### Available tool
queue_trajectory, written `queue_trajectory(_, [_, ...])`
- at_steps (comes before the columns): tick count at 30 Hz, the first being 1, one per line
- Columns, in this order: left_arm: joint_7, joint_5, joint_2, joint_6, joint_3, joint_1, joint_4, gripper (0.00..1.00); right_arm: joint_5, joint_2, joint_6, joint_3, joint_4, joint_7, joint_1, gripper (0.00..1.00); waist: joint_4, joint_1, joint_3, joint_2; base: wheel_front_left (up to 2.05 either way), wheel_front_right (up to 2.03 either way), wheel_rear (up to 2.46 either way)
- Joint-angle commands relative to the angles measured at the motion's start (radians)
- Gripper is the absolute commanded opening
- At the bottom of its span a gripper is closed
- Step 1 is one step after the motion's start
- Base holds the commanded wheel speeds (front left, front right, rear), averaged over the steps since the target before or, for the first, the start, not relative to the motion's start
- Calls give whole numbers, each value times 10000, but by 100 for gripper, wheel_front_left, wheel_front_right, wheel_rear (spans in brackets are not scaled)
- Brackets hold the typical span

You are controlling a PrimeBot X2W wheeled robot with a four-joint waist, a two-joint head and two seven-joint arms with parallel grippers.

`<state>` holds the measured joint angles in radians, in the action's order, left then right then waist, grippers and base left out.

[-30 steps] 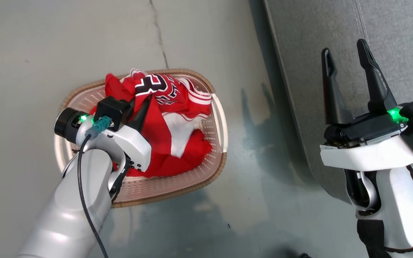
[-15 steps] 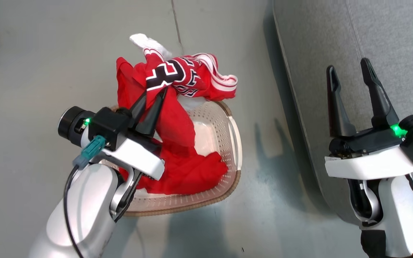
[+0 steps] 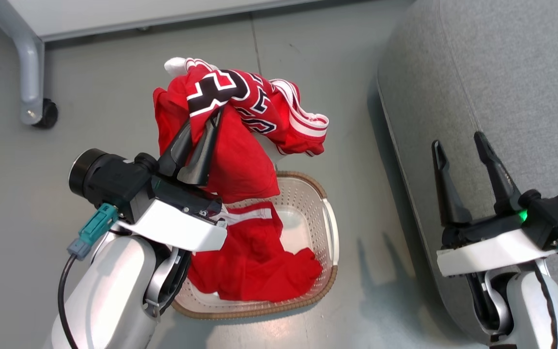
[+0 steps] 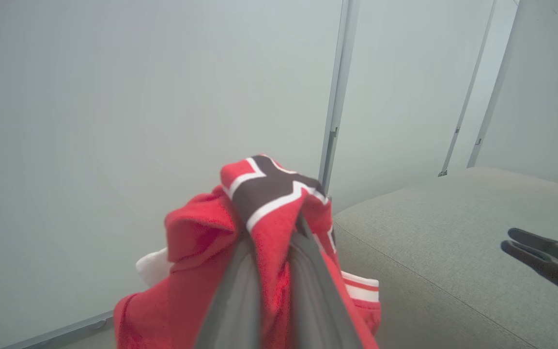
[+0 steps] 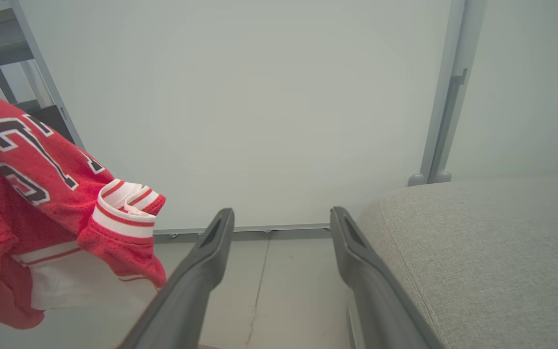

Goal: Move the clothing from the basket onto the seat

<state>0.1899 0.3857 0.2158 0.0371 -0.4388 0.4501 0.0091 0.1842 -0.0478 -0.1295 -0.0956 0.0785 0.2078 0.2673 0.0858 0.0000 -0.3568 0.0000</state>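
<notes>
Left gripper (image 3: 205, 125) is clamped tight on the numbered red jersey (image 3: 240, 97). The cloth hangs bunched from the fingers, clear above the basket (image 3: 331, 232), which sits on the floor (image 3: 114, 87) just beside the grey seat (image 3: 511, 72). A second red garment (image 3: 255, 259) lies inside the basket. Right gripper (image 3: 458, 138) stands wide, gripping nothing, over the seat's near edge.

Your left gripper (image 4: 275, 232) clamped tight on clothing (image 4: 196, 242): red fabric bunched over fingertips, black white-edged numeral on top, white-striped cuff hanging at right, white scrap at left. Grey seat (image 4: 453, 228) lower right, beyond garment. Fingers of your right gripper (image 4: 507, 241) enter at right edge, over seat. Pale wall panels (image 4: 114, 97) behind.
</notes>
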Motion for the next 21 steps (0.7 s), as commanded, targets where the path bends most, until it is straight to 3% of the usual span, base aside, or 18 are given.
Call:
queue_trajectory(1, [53, 155, 7, 94, 78, -168, -149, 0, -36, -48, -21, -6, 44, -138, -271, 100, -173, 0, 537, 0, 0, 0, 0])
queue_trajectory(21, [460, 697, -32, 178, 70, -1767, -353, 0, 157, -48, -21, -53, 12, -843, -1926, 100, -387, 0, 2737, 0, 0, 0, 0])
